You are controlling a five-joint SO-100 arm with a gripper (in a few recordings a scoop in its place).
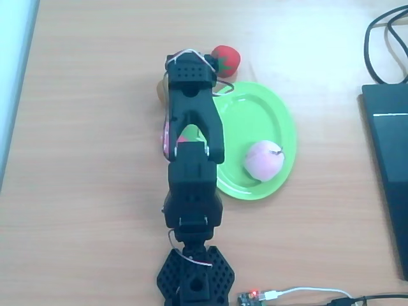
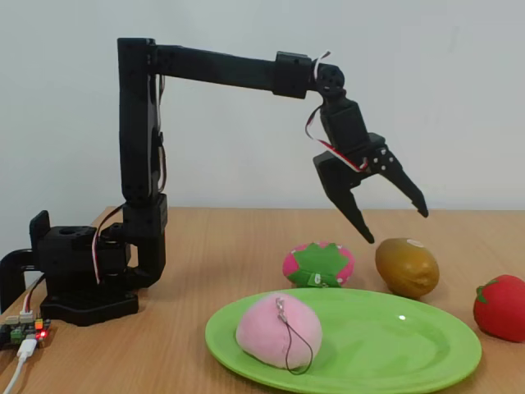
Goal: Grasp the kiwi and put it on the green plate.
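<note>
- In the fixed view the end effector (image 2: 395,223) hangs in the air above the kiwi (image 2: 407,267), its two fingers spread wide apart and holding nothing; the tips point down and are clear of the fruit
- The kiwi lies on the wooden counter (image 2: 205,246), just beyond the far rim of the green plate (image 2: 385,345) and not on it; its pale spot faces up; in the overhead view a sliver of it (image 1: 162,88) shows at the left of the arm
- A pale pink peach (image 2: 279,330) with a thin cord rests on the plate, toward its left side in the fixed view
- A pink strawberry (image 2: 318,264) sits just left of the kiwi in the fixed view; a red strawberry (image 2: 501,307) lies to the right of the plate, apart from the kiwi
- In the overhead view dark equipment (image 1: 389,166) lies at the right edge
</note>
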